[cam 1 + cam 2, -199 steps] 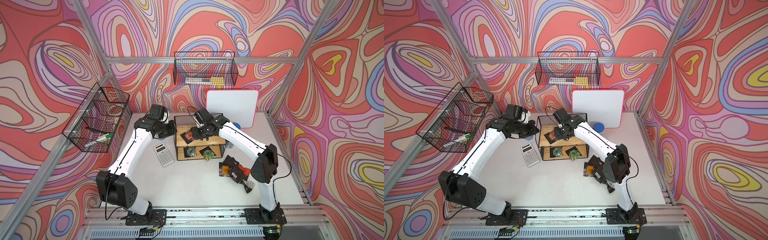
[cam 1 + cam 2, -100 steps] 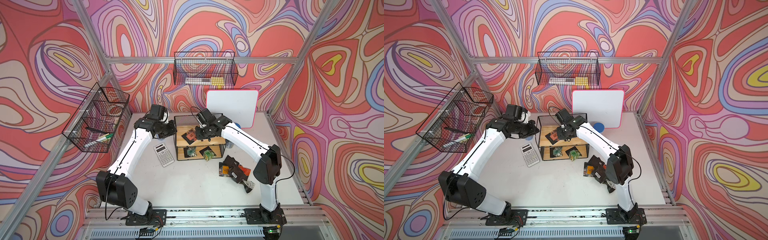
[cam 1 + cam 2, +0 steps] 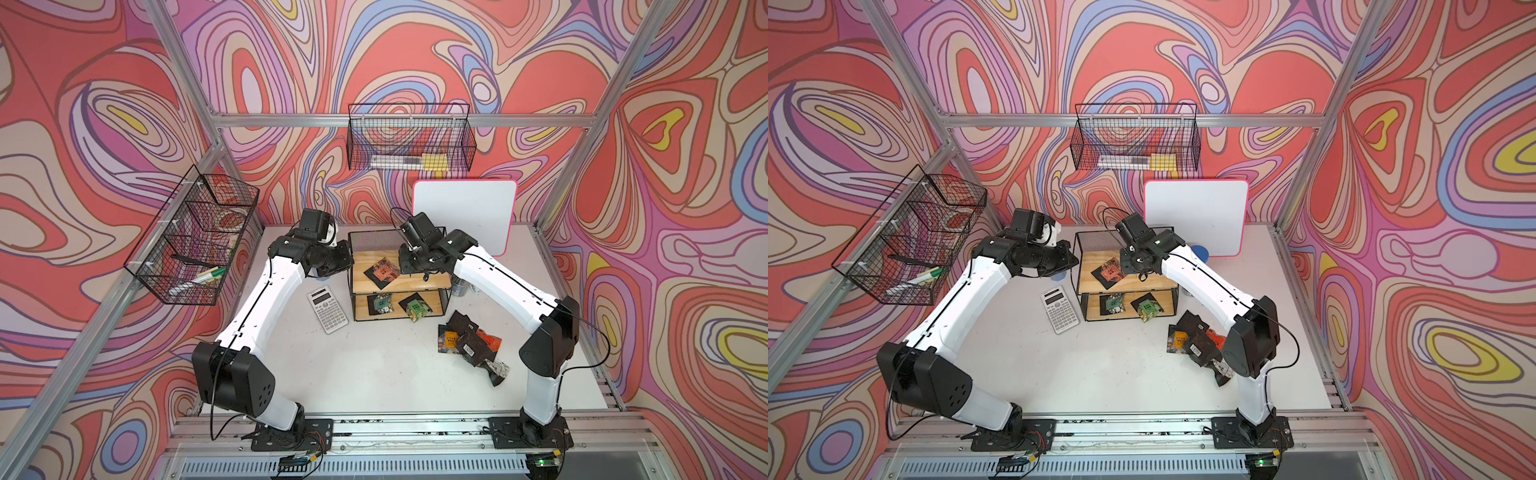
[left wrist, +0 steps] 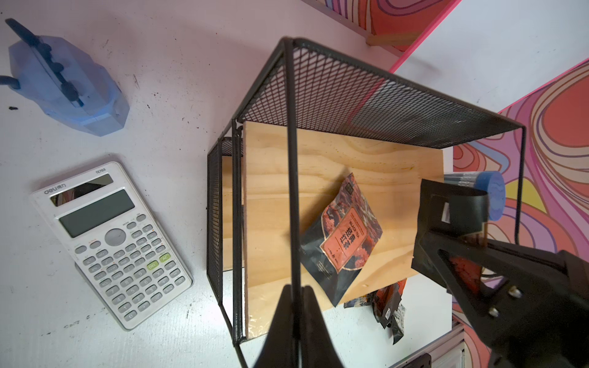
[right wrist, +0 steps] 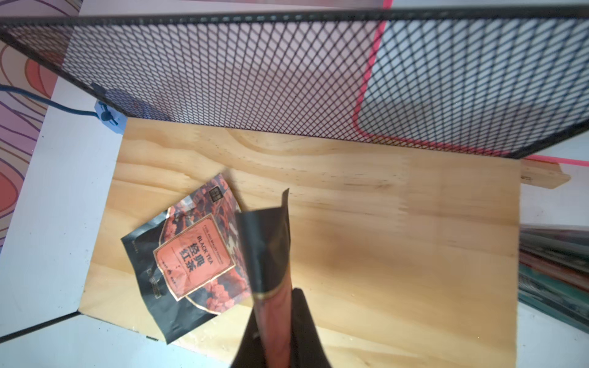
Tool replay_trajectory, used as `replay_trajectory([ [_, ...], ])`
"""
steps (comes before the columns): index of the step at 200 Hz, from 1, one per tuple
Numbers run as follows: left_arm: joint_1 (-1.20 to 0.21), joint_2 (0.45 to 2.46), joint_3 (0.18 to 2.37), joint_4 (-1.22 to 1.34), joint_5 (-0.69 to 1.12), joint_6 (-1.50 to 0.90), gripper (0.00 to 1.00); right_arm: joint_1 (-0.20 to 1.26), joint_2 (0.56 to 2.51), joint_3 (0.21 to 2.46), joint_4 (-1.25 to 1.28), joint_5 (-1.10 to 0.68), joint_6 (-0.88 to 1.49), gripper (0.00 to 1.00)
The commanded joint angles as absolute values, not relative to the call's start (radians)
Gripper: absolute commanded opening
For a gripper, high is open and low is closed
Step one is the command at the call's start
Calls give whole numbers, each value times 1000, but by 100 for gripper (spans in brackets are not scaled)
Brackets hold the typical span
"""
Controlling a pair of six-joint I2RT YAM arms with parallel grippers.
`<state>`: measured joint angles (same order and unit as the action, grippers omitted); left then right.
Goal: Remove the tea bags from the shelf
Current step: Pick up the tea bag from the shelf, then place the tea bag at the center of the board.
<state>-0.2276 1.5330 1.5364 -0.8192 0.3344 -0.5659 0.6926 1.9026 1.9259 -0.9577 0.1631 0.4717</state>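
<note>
Jaws of the left gripper [image 4: 294, 290] clamped a wire post [image 4: 291, 159] of the shelf [image 4: 366, 95], apparently to steady it. The right gripper [image 5: 275, 306] pinched one tea bag [image 5: 266, 242] above the top board [image 5: 382, 223], where a second tea bag [image 5: 191, 255] lay flat.

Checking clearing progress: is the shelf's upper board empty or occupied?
Not empty: one red-panelled tea bag lies flat on the shelf's upper board; the right gripper pinches a second tea bag above it.

Swirled red-pink walls [image 3: 395, 50], aluminium frame [image 3: 291, 120]; white tabletop [image 3: 374, 374], wire wall baskets [image 3: 409, 137]
</note>
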Motion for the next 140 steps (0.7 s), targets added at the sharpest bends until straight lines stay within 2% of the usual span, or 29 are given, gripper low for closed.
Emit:
replay_trajectory([
  [1, -224, 1536, 1551, -804, 339, -582, 0, 695, 1807, 1906, -970, 267, 504, 1],
  [59, -224, 1534, 1551, -802, 337, -582, 0, 703, 1539, 1695, -952, 474, 631, 1],
  [99, -224, 1532, 1548, -805, 335, -582, 0, 700, 1408, 1567, -1076, 626, 824, 0],
  [121, -224, 1531, 1548, -805, 335, -582, 0, 671, 1363, 1470, -1135, 594, 944, 0],
  [140, -224, 1530, 1547, -805, 334, -582, 0, 617, 1323, 1349, -1150, 496, 1052, 0],
])
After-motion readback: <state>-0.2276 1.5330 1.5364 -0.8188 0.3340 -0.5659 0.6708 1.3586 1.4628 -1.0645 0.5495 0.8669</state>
